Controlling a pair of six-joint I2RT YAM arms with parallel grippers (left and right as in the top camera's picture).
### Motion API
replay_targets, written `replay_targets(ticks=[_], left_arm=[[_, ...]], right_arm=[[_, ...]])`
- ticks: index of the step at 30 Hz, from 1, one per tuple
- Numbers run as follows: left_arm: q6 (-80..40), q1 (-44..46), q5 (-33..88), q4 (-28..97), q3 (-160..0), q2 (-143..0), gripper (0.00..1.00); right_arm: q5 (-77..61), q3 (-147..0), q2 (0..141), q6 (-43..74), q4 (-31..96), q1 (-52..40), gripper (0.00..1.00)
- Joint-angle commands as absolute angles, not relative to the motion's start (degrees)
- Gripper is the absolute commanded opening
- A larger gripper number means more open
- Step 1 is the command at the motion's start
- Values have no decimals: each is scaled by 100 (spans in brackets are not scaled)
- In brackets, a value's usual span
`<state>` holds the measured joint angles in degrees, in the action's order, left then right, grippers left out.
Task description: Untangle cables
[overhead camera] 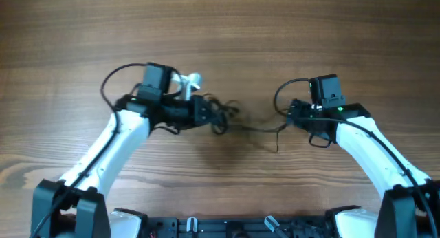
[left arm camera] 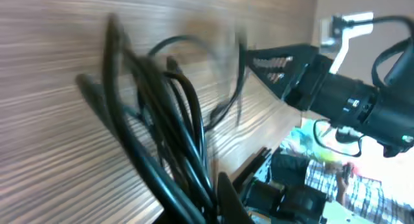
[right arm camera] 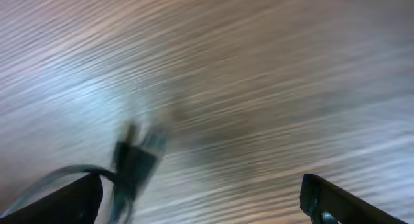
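A brown wood-grain table fills the overhead view, evenly lit, with a soft sheen.

You see the counter from straight above; both wrist cameras sit close and oblique, the left sharing the cables with overhead.

Cables: left wrist view, bundle runs off the frame at 6 o'clock with the point of grip hidden; overhead, strands too small to separate. Plug: right wrist view, 7 o'clock, smeared by blur, type unreadable. Right jaws: tips only at 5 and 7 o'clock, remainder cut off by the bottom edge.
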<state>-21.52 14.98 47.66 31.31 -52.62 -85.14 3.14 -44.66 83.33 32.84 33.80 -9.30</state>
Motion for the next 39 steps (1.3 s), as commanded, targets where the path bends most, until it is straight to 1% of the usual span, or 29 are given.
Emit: replay_targets(ticks=[1,3,5,6,7,8,9,10,11,13,14,16,17,18,19,20,21,22,24,25,26,27,29,31,33,34,35,37,39], left_arm=[[-1492,919,4901,3446,-5290,-8322,4],[-1389,720,4880,3457,-5290,-8324,4],[-1389,711,4882,3459,-5288,-8324,4],[-1387,768,4882,3457,-5288,-8324,4],[-1385,891,4880,3428,-5288,-8324,4],[-1382,996,4880,3376,-5288,-8324,4],[-1385,1103,4884,3271,-5288,-8324,4],[-1387,1227,4947,3083,-5288,-8324,4],[-1389,1273,5070,2971,-5288,-8324,4],[-1402,1330,6156,2235,-5288,-8324,4],[-1664,1328,6543,1793,-5288,-8324,4],[-2132,1330,6556,1424,-5288,-8324,4],[-2182,1330,6587,1380,-5288,-8324,4],[-2193,1330,6748,1341,-5288,-8324,4],[-2193,1330,6849,1345,-5288,-8324,4],[-2193,1330,6945,1341,-5288,-8324,4],[-2193,1330,7008,1343,-5288,-8324,4],[-2250,1330,7052,1343,-5288,-8324,4],[-2320,1330,7052,1343,-5288,-8324,4],[-2320,1328,7052,1343,-5288,-8324,4],[-2316,1328,7048,1343,-5288,-8324,4],[-2290,1328,6993,1347,-5288,-8324,4],[-2272,1328,6455,1599,-5284,-8324,8],[-2272,1328,5201,2263,-5284,-8324,13],[-2272,1328,3634,3004,-5284,-8324,13],[-2272,1328,3129,3240,-5284,-8324,13],[-2272,1328,2641,3476,-5284,-8324,13],[-2274,1328,1846,3815,-5284,-8324,13],[-2279,1330,1809,3889,-5284,-8324,11]], right_arm=[[1181,-4449,8436,3793,3398,-860,100],[1194,-4449,8436,3809,3426,-860,100],[565,-4449,8436,3365,3153,-860,100],[-582,-4451,8436,2434,2801,-860,100],[-2335,-4449,8436,1223,2445,-862,100],[-3907,-4451,8436,412,2215,-862,100],[-4910,-4451,8436,67,2119,-862,100],[-5116,-4451,8436,-1,2119,-867,100],[-5111,-4451,8436,-1,2126,-884,100],[-5111,-4451,8436,5,2126,-1011,100],[-5111,-4451,8436,21,2115,-1079,100],[-5094,-4451,8436,25,2108,-1151,99],[-5070,-4451,8436,47,2071,-1173,100],[-4906,-4451,8436,370,1975,-1173,100],[-4735,-4451,8436,628,1879,-1173,97],[-4648,-4451,8436,805,1785,-1173,87],[-4639,-4449,8436,967,1671,-1173,67],[-4637,-4451,8436,1109,1594,-1175,51],[-4637,-4451,8444,1271,1542,-1175,30],[-4635,-4451,8444,1262,1553,-1175,22],[-4611,-4451,8444,1258,1566,-1175,10],[-4469,-4449,8444,1264,1590,-1173,4],[-3564,-4449,8444,1459,1791,-1173,4],[-1938,-4449,8444,1922,2281,-1166,4],[-235,-4449,8444,2585,2794,-1166,4],[318,-4449,8444,2827,2974,-1166,4],[766,-4449,8444,3050,3087,-1164,4],[950,-4451,8444,3181,3096,-1160,4],[937,-4449,8444,3465,3096,-1162,4]])
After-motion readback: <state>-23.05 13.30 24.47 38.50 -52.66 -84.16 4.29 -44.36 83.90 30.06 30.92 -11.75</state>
